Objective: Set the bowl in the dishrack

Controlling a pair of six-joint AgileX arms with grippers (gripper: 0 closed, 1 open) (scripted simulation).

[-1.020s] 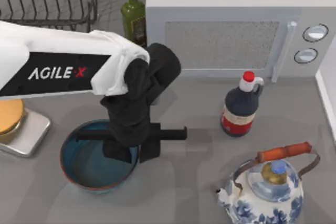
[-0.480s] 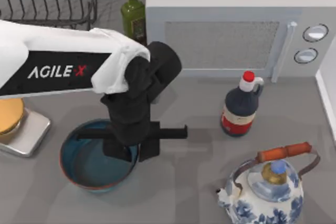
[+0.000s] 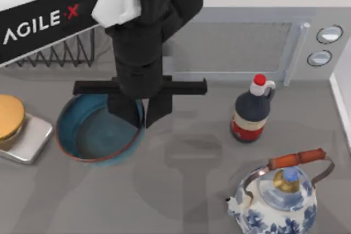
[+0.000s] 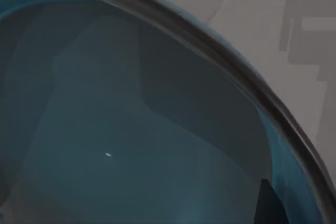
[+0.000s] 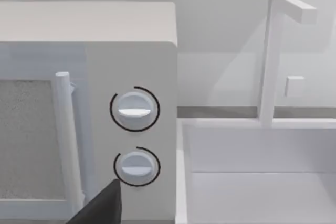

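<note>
The blue bowl [image 3: 96,135] with its reddish-brown rim hangs above the table at the left centre, its shadow on the grey surface below. My left gripper [image 3: 141,118] is shut on the bowl's right rim, one finger inside and one outside. In the left wrist view the bowl's blue inside [image 4: 131,145] is very close, with its rim curving past. The black wire dishrack [image 3: 60,54] stands at the back left, mostly hidden under my left arm. A dark part of my right gripper [image 5: 100,208] shows in front of the microwave's knobs.
A white microwave [image 3: 236,42] runs along the back. A dark bottle with a red cap [image 3: 251,110] stands right of centre, a blue-and-white teapot [image 3: 279,201] at the front right. A hamburger on a metal tray sits at the left edge. A white sink [image 5: 262,182] lies beside the microwave.
My left arm has risen and moved toward the back with the bowl held by its rim. The bowl has left the table and shifted back and slightly left.
</note>
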